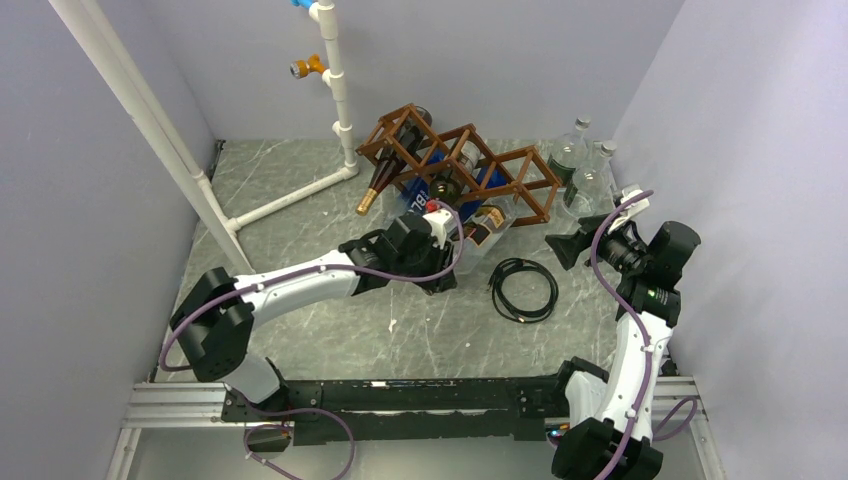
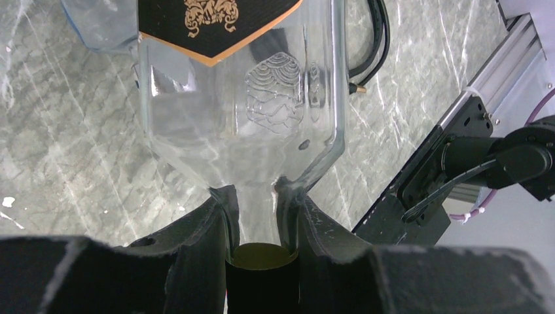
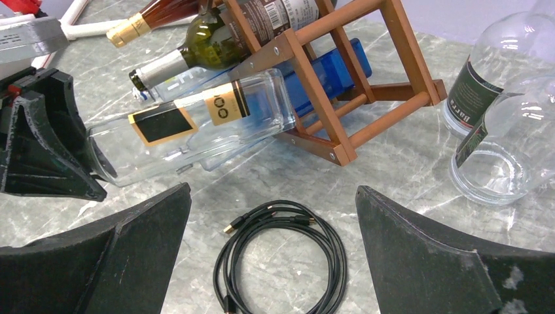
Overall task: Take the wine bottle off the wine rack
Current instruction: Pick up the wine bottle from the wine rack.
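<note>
Beside the wine rack [image 3: 311, 91], the left gripper's [image 2: 256, 203] jaws pinch one clear square bottle's [image 2: 242, 111] neck, while the right gripper's [image 3: 271, 193] jaws gape wide near one coiled cable [image 3: 337, 255].

The top view looks steeply down from the near edge over the whole bench [image 1: 330, 340]. The left wrist camera sits close against a clear bottle [image 2: 242, 118]; the right wrist camera faces it from nearby.
</note>
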{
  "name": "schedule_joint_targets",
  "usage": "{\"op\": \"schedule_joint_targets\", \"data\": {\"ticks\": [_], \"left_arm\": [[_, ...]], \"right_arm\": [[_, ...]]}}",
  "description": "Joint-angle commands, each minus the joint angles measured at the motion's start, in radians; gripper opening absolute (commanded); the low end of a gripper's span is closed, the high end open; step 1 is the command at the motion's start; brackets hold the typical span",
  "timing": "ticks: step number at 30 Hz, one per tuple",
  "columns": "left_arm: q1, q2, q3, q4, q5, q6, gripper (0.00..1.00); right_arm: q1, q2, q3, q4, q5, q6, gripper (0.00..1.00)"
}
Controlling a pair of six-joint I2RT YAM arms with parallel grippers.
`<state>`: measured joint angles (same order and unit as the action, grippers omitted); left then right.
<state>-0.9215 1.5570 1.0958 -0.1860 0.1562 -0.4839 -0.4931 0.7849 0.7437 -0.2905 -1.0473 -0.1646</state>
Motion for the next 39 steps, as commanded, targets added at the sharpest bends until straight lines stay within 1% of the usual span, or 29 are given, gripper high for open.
{"op": "schedule_joint_targets", "data": {"ticks": [1, 6, 23, 33, 39], "left_arm": [[0.004, -0.129, 0.001, 0.188, 0.045, 0.058, 0.00], [0.005, -0.176, -0.041, 0.158, 0.067, 0.072, 0.00], [0.005, -0.338, -0.181, 0.150, 0.184, 0.103, 0.00], [0.004, -0.392, -0.255, 0.148, 0.238, 0.104, 0.00], [0.005, -0.414, -0.294, 0.161, 0.269, 0.093, 0.00]], "right_arm": [[0.003, -0.009, -0.001, 0.036, 0.007, -0.013, 1.00], [0.001, -0.006, -0.004, 0.039, 0.009, -0.013, 1.00], [-0.001, 0.008, -0.004, 0.022, 0.006, -0.043, 1.00], [-0.008, 0.021, -0.002, 0.003, -0.066, -0.076, 1.00], [-0.013, 0.037, 0.011, -0.044, -0.133, -0.134, 1.00]]}}
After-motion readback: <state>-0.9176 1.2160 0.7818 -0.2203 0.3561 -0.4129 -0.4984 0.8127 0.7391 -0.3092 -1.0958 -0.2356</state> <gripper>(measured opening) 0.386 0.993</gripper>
